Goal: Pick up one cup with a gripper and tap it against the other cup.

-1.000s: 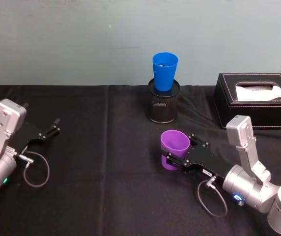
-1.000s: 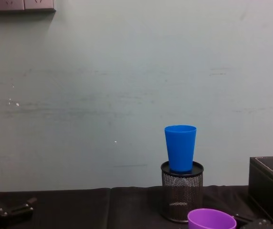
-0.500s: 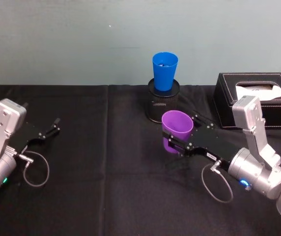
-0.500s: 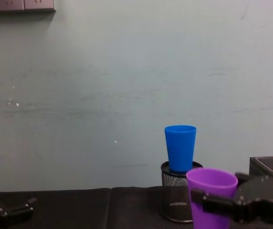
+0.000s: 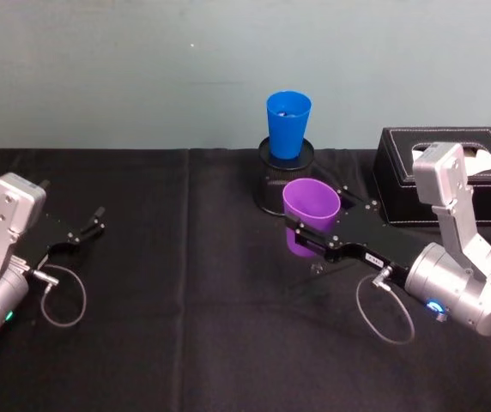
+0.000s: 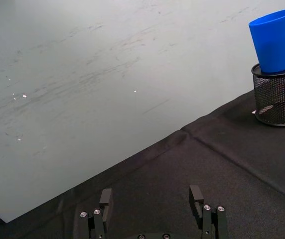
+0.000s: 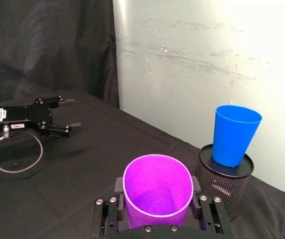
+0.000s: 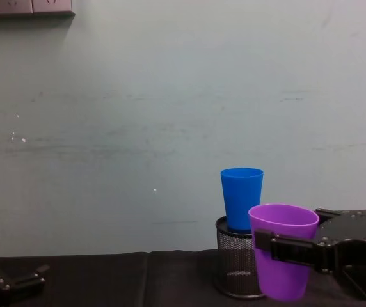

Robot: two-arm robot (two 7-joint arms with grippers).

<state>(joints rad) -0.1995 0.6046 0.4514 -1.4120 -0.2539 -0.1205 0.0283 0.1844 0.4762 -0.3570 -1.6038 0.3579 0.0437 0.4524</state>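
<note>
My right gripper (image 5: pixel 312 230) is shut on the purple cup (image 5: pixel 309 227), holding it upright in the air in front of the mesh holder. From the chest view the purple cup (image 8: pixel 281 249) hangs just right of and below the blue cup (image 8: pixel 241 198), partly overlapping it. The blue cup (image 5: pixel 287 124) stands on top of the black mesh pen holder (image 5: pixel 272 190) at the back of the table. In the right wrist view the purple cup (image 7: pixel 157 190) sits between the jaws, the blue cup (image 7: pixel 233 134) beyond it. My left gripper (image 5: pixel 93 222) rests open at the far left.
A black tissue box (image 5: pixel 447 174) stands at the back right, close behind my right arm. The table is covered with a black cloth (image 5: pixel 185 343). A pale wall (image 5: pixel 142 69) runs behind the table's back edge.
My right gripper has lifted the purple cup off the table and carried it up and back toward the blue cup. The left arm has stayed still.
</note>
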